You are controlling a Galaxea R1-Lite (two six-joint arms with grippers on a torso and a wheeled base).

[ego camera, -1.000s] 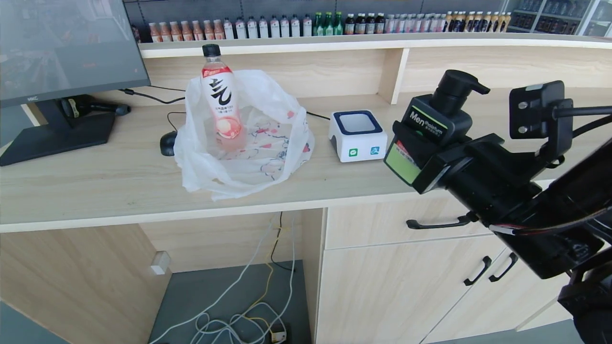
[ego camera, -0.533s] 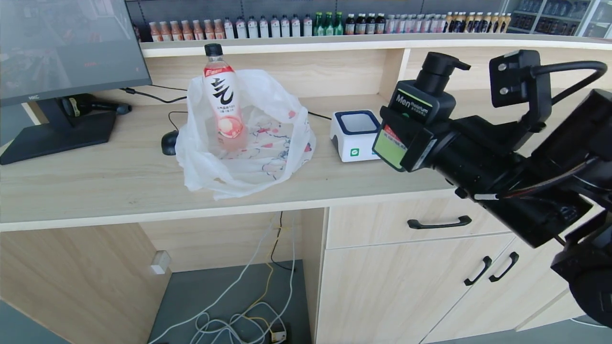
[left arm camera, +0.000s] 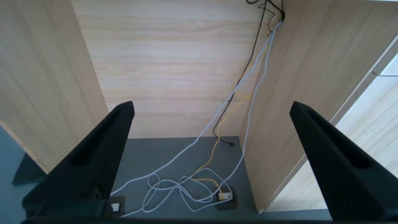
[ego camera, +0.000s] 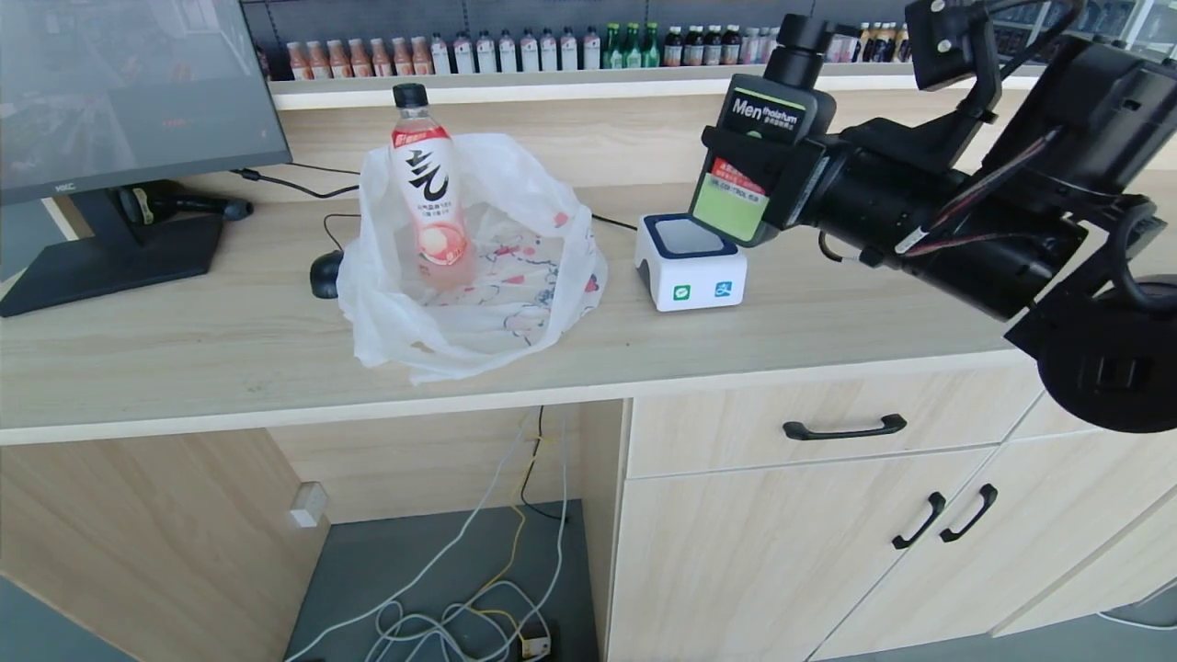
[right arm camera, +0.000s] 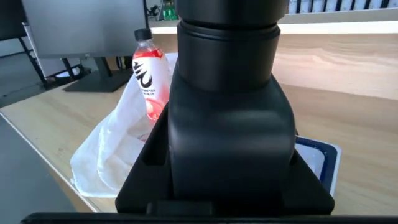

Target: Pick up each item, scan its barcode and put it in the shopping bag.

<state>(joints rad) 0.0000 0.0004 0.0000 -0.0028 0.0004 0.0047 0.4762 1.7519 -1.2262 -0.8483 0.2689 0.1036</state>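
- Wooden counter (ego camera: 230,349): carries everything below.
- Monitor (ego camera: 129,83): at 10 o'clock from the bag.
- Shopping bag (ego camera: 515,276): white plastic, mouth open, mid-counter.
- Right gripper (ego camera: 783,179): clenched on a dark pump bottle (ego camera: 768,119), held upright in the air at 1 o'clock from the scanner.
- Left gripper (left arm camera: 211,162): released, fingers spread wide, facing the space under the counter.
- Drink bottle (ego camera: 425,193): pink, upright inside the bag.
- Barcode scanner (ego camera: 690,262): white box at 3 o'clock from the bag.
- Mouse (ego camera: 324,274): black, at 9 o'clock, just beside the bag.

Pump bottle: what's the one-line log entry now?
right claw: shut on pump bottle | position: held near scanner | bag: drink bottle inside | left claw: open
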